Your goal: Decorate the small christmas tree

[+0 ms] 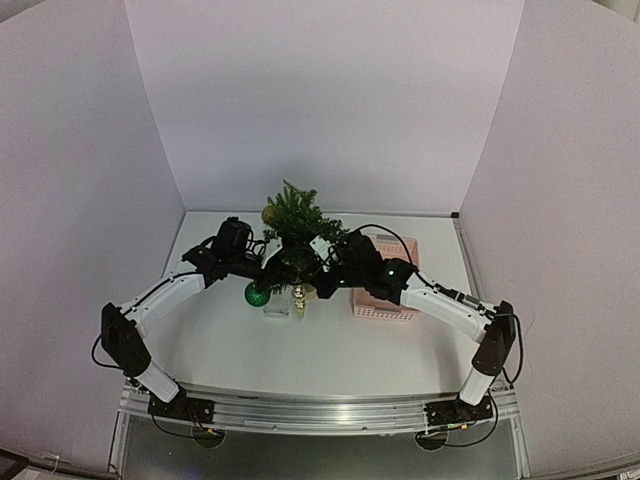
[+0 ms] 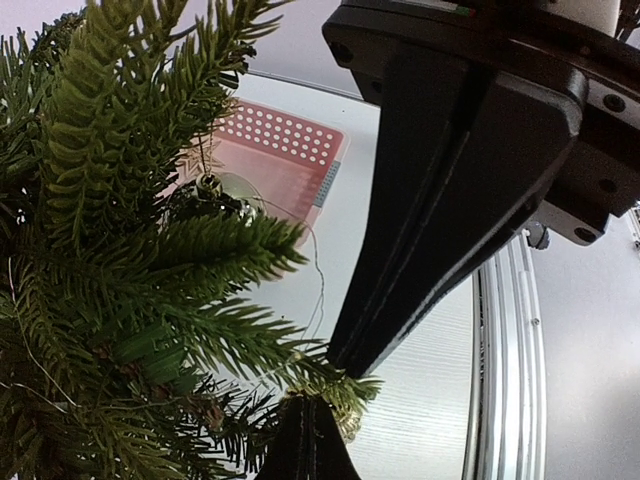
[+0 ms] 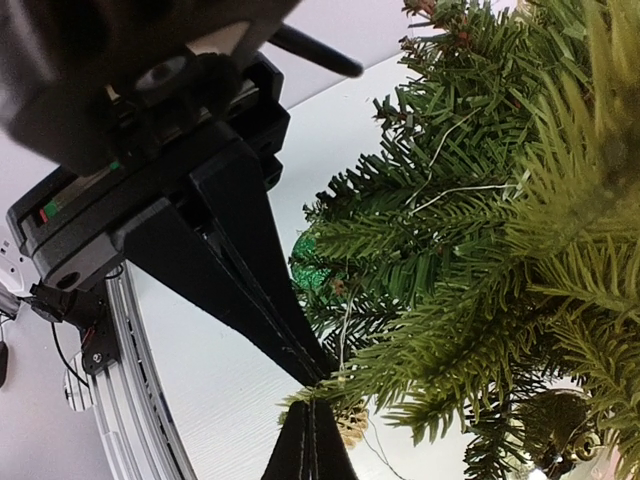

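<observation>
On the table (image 1: 330,345), the small christmas tree (image 1: 292,222) stands between left gripper (image 2: 318,385) and right gripper (image 3: 318,392), each clenched on a low near-side twig.

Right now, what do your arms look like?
My left arm and right arm are white tubes with black joints and looping black cables. A green light glows on the right. The left gripper and right gripper have smooth black tapering fingers.

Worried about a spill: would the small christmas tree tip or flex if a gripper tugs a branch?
Likely tippy: the small christmas tree looks bushy and wide. Its thin needle branches probably flex rather than snap.
</observation>
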Robot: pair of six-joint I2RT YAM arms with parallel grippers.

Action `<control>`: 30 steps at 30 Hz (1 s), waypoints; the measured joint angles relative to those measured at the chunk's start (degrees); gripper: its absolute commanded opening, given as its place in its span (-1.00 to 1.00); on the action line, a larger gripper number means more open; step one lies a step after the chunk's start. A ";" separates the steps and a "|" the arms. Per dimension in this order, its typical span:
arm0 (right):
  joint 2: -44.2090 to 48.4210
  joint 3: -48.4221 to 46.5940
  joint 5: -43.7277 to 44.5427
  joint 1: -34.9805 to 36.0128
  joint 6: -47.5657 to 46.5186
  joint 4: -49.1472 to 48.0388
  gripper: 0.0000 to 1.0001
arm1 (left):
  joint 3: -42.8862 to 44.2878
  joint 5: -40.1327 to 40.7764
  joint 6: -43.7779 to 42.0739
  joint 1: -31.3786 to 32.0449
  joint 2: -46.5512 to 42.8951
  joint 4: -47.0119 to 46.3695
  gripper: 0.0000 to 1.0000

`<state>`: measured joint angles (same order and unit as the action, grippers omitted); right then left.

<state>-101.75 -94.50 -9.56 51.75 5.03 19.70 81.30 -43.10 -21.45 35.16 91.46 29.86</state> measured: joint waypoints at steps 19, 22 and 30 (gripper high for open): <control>0.00 -0.17 -2.24 0.00 -0.02 0.01 -0.28 | 0.00 0.45 0.47 0.15 0.54 -1.01 -1.00; 0.00 -0.77 -4.15 0.00 0.89 0.02 -0.14 | 0.00 -0.20 0.46 0.15 0.54 -0.99 -1.00; 0.00 -1.75 -7.06 0.00 3.00 -0.36 0.12 | -0.01 -1.63 0.52 0.15 0.54 -0.99 -1.00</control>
<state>-101.75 -96.25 -16.62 51.75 8.02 19.35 81.29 -44.73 -20.94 35.31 92.01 28.87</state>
